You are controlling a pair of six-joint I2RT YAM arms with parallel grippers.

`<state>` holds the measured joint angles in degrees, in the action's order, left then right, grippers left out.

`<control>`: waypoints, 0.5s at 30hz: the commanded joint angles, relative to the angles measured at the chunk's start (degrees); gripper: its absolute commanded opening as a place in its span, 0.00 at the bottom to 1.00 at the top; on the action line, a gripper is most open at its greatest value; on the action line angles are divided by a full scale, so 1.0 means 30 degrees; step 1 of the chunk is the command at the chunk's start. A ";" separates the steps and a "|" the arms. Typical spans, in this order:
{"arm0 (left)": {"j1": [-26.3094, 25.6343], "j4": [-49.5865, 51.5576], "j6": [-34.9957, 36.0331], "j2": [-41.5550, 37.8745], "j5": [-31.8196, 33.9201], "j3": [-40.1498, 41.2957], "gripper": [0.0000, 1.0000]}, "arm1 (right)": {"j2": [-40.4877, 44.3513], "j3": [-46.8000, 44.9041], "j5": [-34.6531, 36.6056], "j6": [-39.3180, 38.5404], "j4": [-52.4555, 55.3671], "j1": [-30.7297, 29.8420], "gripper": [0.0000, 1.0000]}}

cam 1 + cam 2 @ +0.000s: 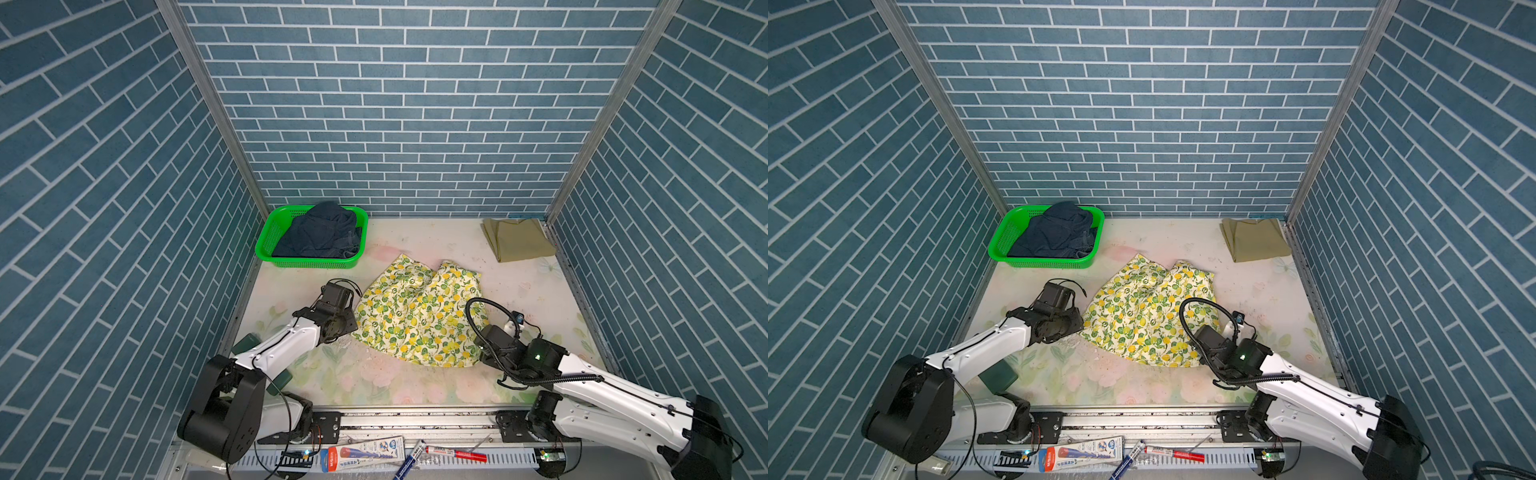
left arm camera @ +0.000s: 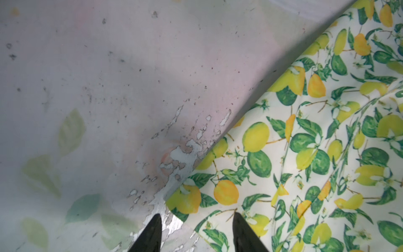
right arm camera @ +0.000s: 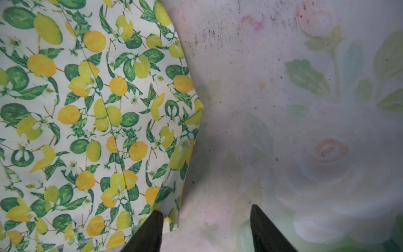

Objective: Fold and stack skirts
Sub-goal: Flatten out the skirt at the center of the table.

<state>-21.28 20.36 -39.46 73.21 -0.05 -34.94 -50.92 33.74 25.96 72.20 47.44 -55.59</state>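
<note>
Now | left gripper (image 2: 197,215): jaws apart over near-left hem corner of lemon skirt (image 1: 415,316), gripping nothing | right gripper (image 3: 206,209): jaws apart at its near-right hem edge | lemon skirt: spread mid-table | olive skirt (image 1: 517,243): folded, far-right corner | navy skirt (image 1: 320,232): heaped in green basket (image 1: 268,239), far-left | table (image 1: 528,299): bare between lemon skirt and right wall

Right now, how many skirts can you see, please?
3: navy denim skirt in green plastic mesh basket; cream lemon-print skirt centre; folded khaki skirt far right; basket may hide more.
</note>
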 commanded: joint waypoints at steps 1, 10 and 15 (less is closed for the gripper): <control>0.0152 0.0553 0.0038 -0.0128 0.0165 0.0367 0.56 | 0.0343 0.1312 0.1483 0.0606 0.1381 0.0070 0.64; 0.0618 -0.0049 0.0285 0.0632 -0.0084 0.0741 0.57 | -0.0194 0.1302 0.1444 0.0279 0.0174 -0.0117 0.63; 0.0706 -0.1165 0.0472 0.2102 -0.0495 0.0698 0.51 | -0.0584 0.0292 -0.0020 0.0346 -0.1263 -0.0007 0.63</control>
<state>-19.62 18.55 -38.87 77.25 -0.51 -33.78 -52.29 36.64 27.64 72.14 45.52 -55.75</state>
